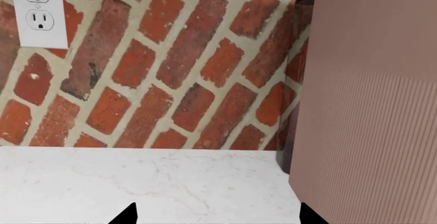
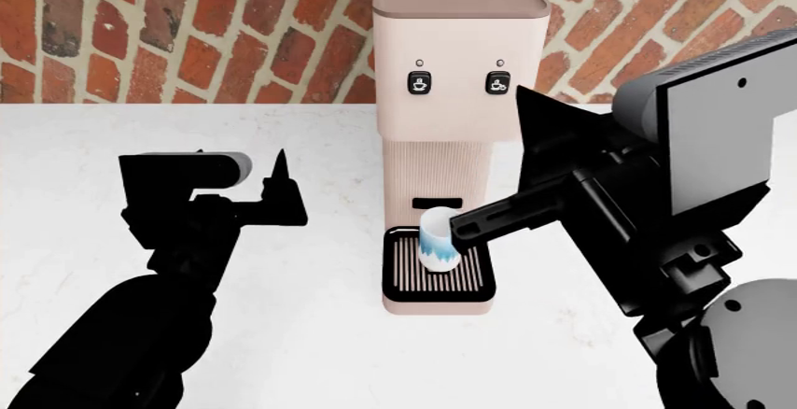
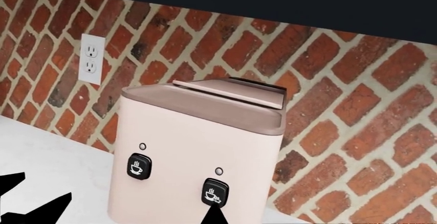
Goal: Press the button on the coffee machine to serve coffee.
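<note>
The tall pale-pink coffee machine (image 2: 454, 101) with its ribbed front is standing against the red brick wall (image 2: 249, 35) on the white marbled countertop (image 2: 312, 334), between the two arms. The right gripper (image 3: 204, 219) is hovering just in front of the machine's upper face; in the right wrist view one dark fingertip (image 3: 215, 215) is sitting right beneath the right-hand black button with a cup icon (image 3: 215, 192), while the matching left-hand black button (image 3: 138, 166) is lying off to the fingertip's side. How wide its fingers are spread cannot be told. The left gripper (image 1: 217, 215) is hanging spread wide, clasping nothing, with the machine's side panel close beside one fingertip and a white wall outlet (image 1: 40, 9) beyond. A small white-and-blue cup (image 2: 438, 239) is sitting on the black slatted drip tray (image 2: 436, 278), below the right gripper.
</note>
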Robot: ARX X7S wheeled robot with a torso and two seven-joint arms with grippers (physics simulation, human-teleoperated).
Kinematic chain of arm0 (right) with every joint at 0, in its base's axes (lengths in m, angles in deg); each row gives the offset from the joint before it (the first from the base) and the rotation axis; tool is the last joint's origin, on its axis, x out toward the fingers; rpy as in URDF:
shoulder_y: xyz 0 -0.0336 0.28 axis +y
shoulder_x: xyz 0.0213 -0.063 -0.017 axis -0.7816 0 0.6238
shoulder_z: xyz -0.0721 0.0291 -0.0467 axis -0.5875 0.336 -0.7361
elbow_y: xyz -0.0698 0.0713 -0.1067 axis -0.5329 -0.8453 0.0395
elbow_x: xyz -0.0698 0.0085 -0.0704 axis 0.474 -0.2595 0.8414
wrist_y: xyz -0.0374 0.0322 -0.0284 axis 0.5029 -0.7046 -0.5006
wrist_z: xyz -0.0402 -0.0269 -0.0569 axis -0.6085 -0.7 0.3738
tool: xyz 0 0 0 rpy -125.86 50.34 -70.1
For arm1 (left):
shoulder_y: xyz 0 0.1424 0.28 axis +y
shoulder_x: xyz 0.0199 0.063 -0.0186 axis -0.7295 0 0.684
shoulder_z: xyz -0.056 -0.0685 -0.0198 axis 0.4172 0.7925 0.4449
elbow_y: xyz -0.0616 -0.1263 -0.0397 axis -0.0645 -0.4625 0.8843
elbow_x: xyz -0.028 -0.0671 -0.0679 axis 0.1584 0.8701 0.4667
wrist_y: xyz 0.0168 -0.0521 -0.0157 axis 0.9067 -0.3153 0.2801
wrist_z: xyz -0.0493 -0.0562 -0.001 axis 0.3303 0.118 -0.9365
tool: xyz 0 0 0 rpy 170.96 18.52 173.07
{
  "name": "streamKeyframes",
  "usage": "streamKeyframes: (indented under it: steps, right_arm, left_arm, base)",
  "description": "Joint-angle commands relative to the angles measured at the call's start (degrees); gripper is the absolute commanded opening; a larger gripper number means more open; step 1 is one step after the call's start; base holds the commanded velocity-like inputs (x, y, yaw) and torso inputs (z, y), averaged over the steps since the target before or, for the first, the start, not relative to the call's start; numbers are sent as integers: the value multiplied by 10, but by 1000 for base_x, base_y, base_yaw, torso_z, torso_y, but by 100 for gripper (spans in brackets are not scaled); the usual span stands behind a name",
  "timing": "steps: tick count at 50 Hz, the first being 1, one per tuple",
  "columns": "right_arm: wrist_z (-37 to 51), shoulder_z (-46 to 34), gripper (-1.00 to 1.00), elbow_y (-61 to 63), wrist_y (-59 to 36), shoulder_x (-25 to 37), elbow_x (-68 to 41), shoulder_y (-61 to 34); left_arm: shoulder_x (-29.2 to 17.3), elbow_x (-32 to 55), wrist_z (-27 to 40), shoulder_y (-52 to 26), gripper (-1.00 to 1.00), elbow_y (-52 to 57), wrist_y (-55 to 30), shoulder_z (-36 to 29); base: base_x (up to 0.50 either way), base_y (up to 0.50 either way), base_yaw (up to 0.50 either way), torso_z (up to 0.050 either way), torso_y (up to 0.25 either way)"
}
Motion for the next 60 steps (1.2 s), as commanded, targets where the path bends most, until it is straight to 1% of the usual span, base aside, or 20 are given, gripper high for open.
streamKeyframes:
  steps: [1, 5, 9, 11, 18, 22, 39, 41, 46, 52, 59, 60]
  right_arm:
    - [-60, -15, -100, -6, 2, -9, 86, 15]
    - [-81, -26, -100, -9, 6, -7, 119, 21]
    - [-89, -31, -100, -12, 10, -6, 128, 22]
    - [-117, -40, -100, -14, 21, -3, 161, 30]
    - [-152, -55, -100, -25, 44, 1, 201, 38]
    - [-139, -50, -100, -26, 42, -1, 181, 30]
    - [-151, -64, -100, -36, 52, 3, 181, 30]
    - [-158, -70, -100, -37, 58, 1, 194, 33]
    - [-154, -68, -100, -33, 60, 5, 188, 35]
    - [-127, -64, -100, -26, 54, 4, 156, 27]
    - [-72, -48, -100, -3, 54, 12, 92, 25]
    - [-54, -44, -100, 1, 55, 19, 69, 21]
  left_arm:
    - [-2, 3, -1, 2, 100, -3, 3, 0]
    - [0, 0, 1, 3, 100, -7, 7, -5]
    - [0, 1, 1, 2, 100, -8, 7, -5]
    - [-1, 2, 1, 2, 100, -7, 7, -4]
    - [-2, 2, 2, 3, 100, -8, 9, -6]
    - [-4, 5, 1, 10, 100, -9, 13, -1]
    - [-7, 3, 2, 8, 100, -16, 18, -6]
    - [-7, 4, 1, 9, 100, -17, 19, -6]
    - [-10, 6, 0, 10, 100, -16, 19, -5]
    - [-9, 6, 1, 10, 100, -17, 20, -7]
    - [-10, 7, 2, 9, 100, -18, 21, -8]
    - [-10, 7, 3, 10, 100, -17, 21, -8]
  base:
    - [0, 0, 0, 0, 0]
    - [0, 0, 0, 0, 0]
    - [0, 0, 0, 0, 0]
    - [0, 0, 0, 0, 0]
    - [0, 0, 0, 0, 0]
    - [0, 0, 0, 0, 0]
    - [0, 0, 0, 0, 0]
    - [0, 0, 0, 0, 0]
    - [0, 0, 0, 0, 0]
    - [0, 0, 0, 0, 0]
    - [0, 0, 0, 0, 0]
    - [0, 0, 0, 0, 0]
